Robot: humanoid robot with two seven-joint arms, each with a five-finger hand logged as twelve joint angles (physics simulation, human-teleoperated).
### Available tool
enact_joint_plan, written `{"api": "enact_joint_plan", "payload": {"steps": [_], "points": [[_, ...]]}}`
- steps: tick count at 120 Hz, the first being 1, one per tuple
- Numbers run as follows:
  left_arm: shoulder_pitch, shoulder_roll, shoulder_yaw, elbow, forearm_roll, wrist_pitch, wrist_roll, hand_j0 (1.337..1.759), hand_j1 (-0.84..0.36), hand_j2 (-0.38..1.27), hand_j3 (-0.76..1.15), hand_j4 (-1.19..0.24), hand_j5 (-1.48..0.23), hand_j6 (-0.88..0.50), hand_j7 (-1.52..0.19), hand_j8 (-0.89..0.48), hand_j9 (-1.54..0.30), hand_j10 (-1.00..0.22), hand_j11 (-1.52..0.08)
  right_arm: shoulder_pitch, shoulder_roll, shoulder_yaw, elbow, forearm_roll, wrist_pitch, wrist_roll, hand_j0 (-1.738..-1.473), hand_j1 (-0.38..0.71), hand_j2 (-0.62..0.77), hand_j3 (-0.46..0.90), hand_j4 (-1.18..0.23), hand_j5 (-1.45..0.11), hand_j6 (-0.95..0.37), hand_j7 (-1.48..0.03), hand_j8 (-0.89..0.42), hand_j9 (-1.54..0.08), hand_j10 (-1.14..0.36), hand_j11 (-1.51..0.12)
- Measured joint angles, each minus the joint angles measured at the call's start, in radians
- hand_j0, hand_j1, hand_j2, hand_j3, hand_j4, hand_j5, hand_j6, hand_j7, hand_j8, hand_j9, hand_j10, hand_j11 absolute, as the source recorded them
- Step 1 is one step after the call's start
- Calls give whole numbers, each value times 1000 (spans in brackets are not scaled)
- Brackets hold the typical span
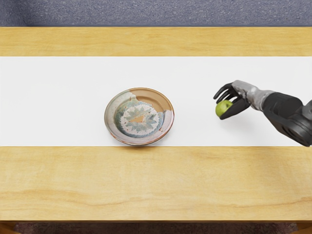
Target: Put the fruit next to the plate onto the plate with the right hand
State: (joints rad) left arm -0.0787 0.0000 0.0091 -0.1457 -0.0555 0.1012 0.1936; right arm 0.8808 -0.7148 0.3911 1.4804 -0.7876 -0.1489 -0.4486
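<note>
White runner point(58, 97) | plate point(139, 116) mid-strip | right robot hand point(233, 99) grips fruit point(223, 108), well apart

I see a wooden table point(146, 180) with light, yellowish grain, and it fills almost the whole view. A wide white strip point(58, 97) runs across it from side to side, and the right hand point(235, 99) is over this strip. Bare wood lies nearer to me than the hand and also behind it. Far behind the hand, past the table's back edge, is a grey-blue floor point(146, 12). The light is soft and even.
</note>
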Motion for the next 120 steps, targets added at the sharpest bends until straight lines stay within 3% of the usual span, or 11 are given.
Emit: {"api": "enact_joint_plan", "payload": {"steps": [120], "points": [[-1, 0, 0, 0, 0, 0, 0, 1658, 342, 1, 0, -6, -7, -7, -7, -6, -7, -6, -7, 48, 265, 82, 7, -1, -6, -86, -1655, 221, 144, 0, -615, -879, -590, -836, -422, -860, -505, -839]]}}
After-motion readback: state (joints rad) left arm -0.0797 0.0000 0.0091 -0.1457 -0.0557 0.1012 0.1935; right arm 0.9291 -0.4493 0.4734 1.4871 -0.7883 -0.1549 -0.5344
